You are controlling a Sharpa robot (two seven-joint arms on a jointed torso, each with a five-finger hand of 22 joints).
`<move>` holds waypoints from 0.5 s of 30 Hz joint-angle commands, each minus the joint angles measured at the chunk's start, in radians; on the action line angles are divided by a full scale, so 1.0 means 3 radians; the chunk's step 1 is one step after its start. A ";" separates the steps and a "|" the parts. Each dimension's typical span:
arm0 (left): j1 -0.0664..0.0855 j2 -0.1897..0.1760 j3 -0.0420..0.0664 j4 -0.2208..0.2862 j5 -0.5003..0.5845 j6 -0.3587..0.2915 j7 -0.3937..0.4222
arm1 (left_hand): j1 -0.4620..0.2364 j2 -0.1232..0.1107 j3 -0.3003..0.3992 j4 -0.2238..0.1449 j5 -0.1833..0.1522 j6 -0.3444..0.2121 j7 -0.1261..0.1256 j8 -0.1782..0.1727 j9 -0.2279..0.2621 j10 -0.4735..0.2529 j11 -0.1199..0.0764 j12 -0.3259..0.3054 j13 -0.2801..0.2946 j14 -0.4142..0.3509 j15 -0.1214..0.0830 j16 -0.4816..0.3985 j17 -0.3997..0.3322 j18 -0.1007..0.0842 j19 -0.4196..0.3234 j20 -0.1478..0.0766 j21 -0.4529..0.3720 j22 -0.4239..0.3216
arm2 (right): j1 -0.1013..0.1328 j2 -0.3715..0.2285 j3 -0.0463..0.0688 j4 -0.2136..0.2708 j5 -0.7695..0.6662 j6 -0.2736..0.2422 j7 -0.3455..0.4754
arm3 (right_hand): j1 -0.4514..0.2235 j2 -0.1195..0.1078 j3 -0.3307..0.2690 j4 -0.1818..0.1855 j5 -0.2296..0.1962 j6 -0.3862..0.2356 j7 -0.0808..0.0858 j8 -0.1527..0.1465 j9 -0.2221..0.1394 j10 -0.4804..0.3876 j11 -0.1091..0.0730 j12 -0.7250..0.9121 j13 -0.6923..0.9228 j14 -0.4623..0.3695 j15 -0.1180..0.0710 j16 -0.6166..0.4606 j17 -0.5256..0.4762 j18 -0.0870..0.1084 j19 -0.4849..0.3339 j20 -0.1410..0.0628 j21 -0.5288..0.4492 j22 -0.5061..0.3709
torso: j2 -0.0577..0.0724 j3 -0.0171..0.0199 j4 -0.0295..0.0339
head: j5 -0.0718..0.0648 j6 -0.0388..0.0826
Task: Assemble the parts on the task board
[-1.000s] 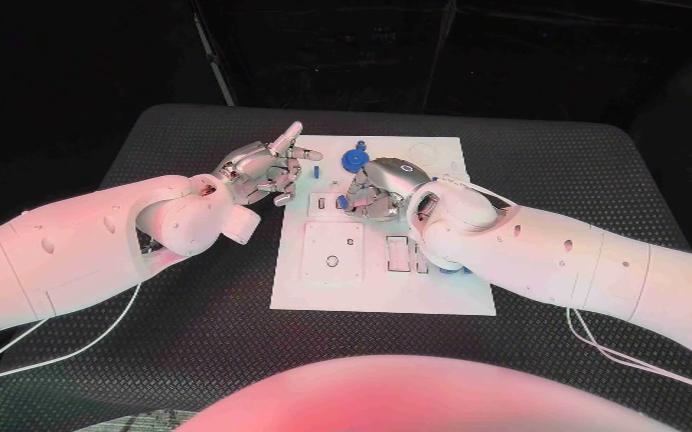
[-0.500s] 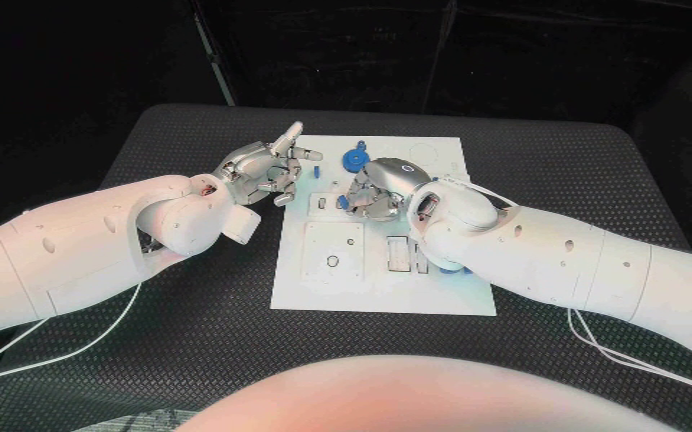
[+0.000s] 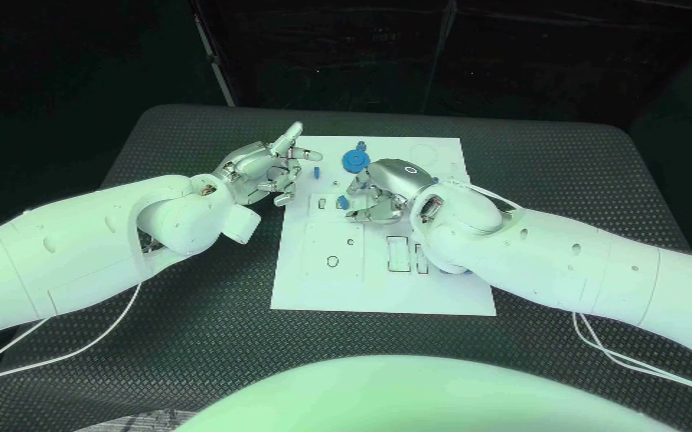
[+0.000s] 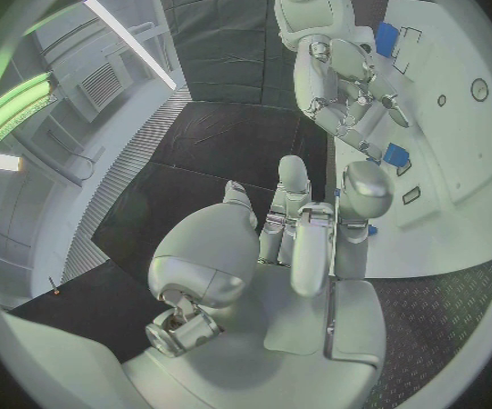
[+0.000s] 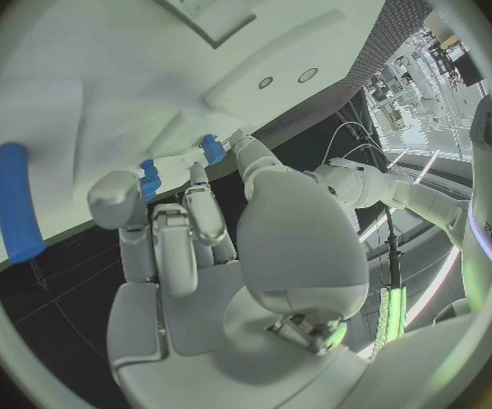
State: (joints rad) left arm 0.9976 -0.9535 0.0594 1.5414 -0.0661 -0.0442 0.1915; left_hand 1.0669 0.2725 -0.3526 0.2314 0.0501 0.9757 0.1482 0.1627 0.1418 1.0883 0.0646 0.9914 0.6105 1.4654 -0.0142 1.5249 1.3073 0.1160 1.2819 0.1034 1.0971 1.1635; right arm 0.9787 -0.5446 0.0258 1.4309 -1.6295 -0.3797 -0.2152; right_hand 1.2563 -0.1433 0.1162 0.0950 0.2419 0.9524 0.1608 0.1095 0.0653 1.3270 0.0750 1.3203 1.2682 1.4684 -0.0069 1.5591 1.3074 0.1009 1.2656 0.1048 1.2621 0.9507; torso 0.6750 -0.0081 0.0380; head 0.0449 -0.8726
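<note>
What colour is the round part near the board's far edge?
Blue; the round part on the task board shows best in the head view.

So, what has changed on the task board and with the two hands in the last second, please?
Little has moved. The right hand has shifted slightly to the right, staying over the small blue parts in the middle of the task board. The left hand stays at the board's left edge. The blue round part lies where it was.
</note>
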 commanded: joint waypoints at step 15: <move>0.0003 0.0016 0.0002 -0.0040 -0.0453 0.0011 0.0058 | 0.0479 -0.0145 0.0070 -0.0402 -0.0011 -0.0100 0.0031 -0.0031 0.0021 -0.0239 0.0040 -0.0116 -0.0064 0.0093 0.0065 -0.0212 0.0308 0.0083 -0.0284 0.0024 -0.0393 -0.0301 | 0.0003 -0.0402 0.0008 0.0448 0.0719 -0.0521 0.0770 | 0.0185 0.0129 -0.0140 0.0061 0.0246 -0.0030 0.0002 0.0028 0.0017 -0.0053 0.0007 -0.0005 -0.0028 0.0304 0.0030 -0.0041 0.0733 0.0064 -0.0043 0.0013 -0.0057 -0.0062 | -0.0008 -0.0003 -0.0006 | -0.0018 0.0032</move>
State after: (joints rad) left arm 0.9974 -0.9500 0.0592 1.5287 -0.1217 -0.0445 0.1928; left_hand 1.2050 0.2311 -0.3325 0.1158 0.0501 0.9481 0.1575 0.1560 0.1475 1.0209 0.0769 0.9590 0.5921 1.4653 0.0003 1.4642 1.3073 0.1333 1.2000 0.1096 0.9840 1.0774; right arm 0.9776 -0.6574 0.0272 1.5491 -1.5631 -0.4596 -0.1279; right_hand 1.3073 -0.1031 0.0746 0.1145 0.3138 0.9440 0.1632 0.1155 0.0693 1.3175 0.0774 1.3203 1.2600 1.4649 -0.0033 1.5507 1.3074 0.1008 1.2613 0.1091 1.2487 0.9329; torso 0.6739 -0.0084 0.0364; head 0.0407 -0.8649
